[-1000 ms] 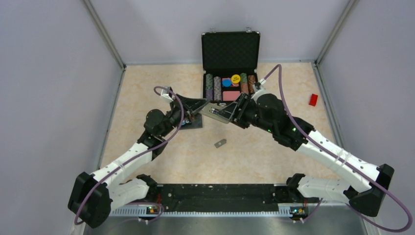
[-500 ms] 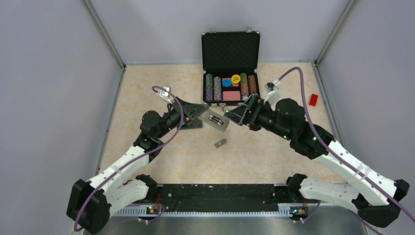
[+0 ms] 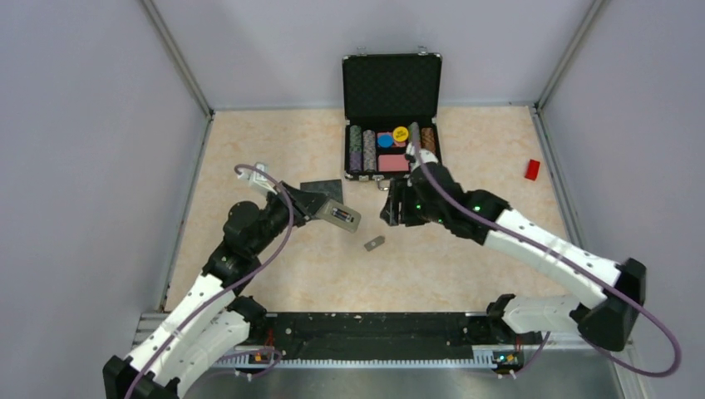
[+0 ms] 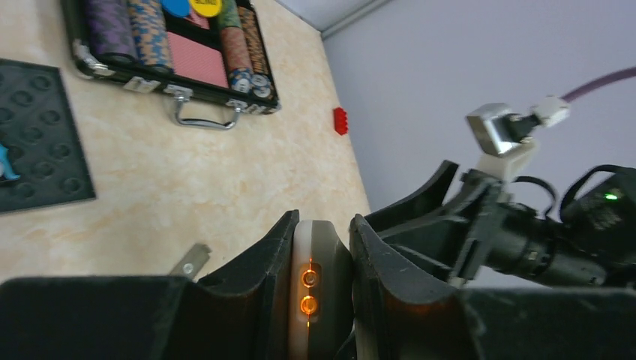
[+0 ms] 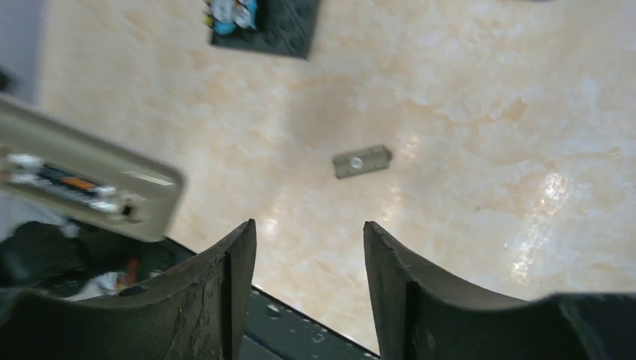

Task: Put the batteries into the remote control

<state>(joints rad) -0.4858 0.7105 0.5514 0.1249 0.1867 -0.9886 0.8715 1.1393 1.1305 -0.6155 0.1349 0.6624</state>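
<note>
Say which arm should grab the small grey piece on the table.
Right: the right gripper is open and empty, the grey piece just ahead; the left gripper is shut on the remote control.

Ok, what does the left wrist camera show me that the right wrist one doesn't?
Left wrist only: the left pincer shut on the remote control, seen edge-on, plus the chip case and the red block. Right wrist only: the right pincer open with nothing in it, and the remote's open bay face-on, though blurred. Both: the remote itself, the small grey piece lying loose, and the black pad.
</note>
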